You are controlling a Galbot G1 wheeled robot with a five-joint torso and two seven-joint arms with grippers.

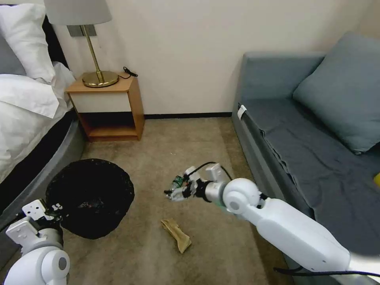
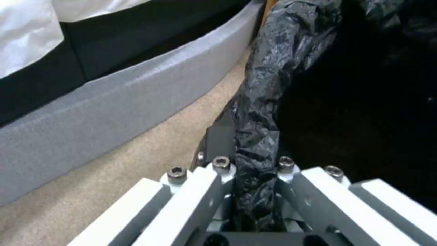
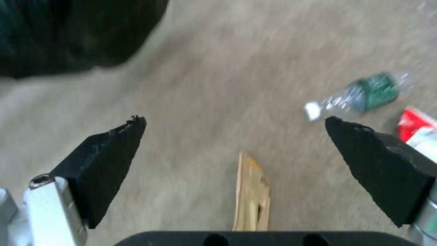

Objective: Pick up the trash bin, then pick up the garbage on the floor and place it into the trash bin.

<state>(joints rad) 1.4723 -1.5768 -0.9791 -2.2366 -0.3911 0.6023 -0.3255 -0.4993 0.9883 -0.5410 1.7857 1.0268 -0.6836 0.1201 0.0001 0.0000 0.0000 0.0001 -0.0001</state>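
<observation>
The trash bin [image 1: 90,196], round and lined with a black bag, is at the left beside the bed. My left gripper [image 1: 55,207] is shut on its rim; the left wrist view shows the bag's edge [image 2: 257,112] pinched between the jaws [image 2: 252,167]. My right gripper [image 1: 173,194] hangs open and empty [image 3: 234,119] above the carpet. Garbage lies below it: a gold-brown wrapper [image 1: 176,234] [image 3: 252,194], a clear bottle with a green label [image 1: 177,182] [image 3: 364,95] and a red-and-white packet [image 3: 416,126].
A bed [image 1: 27,114] with a grey curved base runs along the left, close to the bin. A wooden nightstand [image 1: 109,109] with a brass lamp stands at the back wall. A grey-blue sofa [image 1: 308,130] fills the right side. Carpet lies between them.
</observation>
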